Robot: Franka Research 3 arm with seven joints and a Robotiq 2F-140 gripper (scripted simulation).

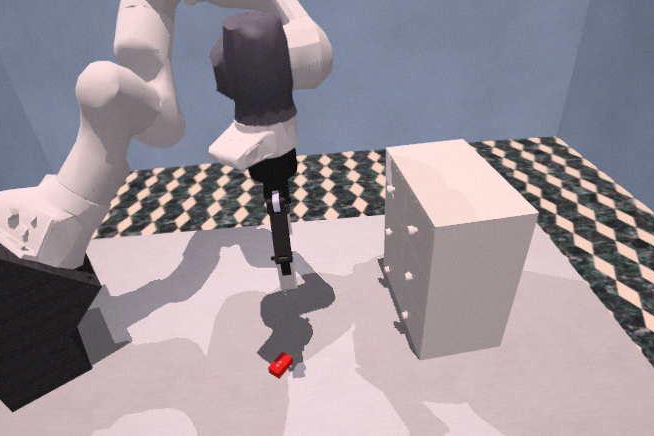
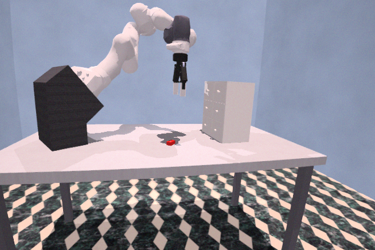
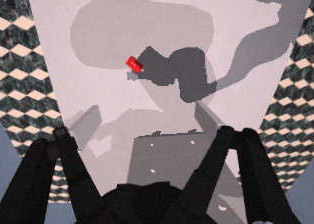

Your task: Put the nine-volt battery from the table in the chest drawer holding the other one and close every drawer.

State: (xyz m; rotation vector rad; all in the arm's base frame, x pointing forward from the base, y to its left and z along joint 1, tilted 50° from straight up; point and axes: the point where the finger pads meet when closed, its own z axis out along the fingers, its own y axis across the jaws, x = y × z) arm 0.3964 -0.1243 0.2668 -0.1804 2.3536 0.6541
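The nine-volt battery [image 1: 280, 365] [image 2: 170, 143] [image 3: 134, 64] is a small red block lying on the table in front of the chest, on the robot's side. The chest [image 1: 472, 287] [image 2: 238, 112] [image 3: 171, 156] is pale and upright, with several knobbed drawers in two columns. All drawer fronts look flush; what they hold is hidden. My gripper [image 1: 287, 261] [image 2: 179, 93] [image 3: 147, 111] is open and empty, pointing down. It hangs high above the table, between the robot's base and the chest, not touching anything. In the wrist view the battery shows beyond the fingertips.
The table [image 1: 158, 380] [image 2: 120, 161] carries the arm's dark pedestal [image 1: 30, 318] [image 2: 64, 114] at the left. The chest stands at the right, its knobs facing the arm. The arm's shadow falls beside the battery.
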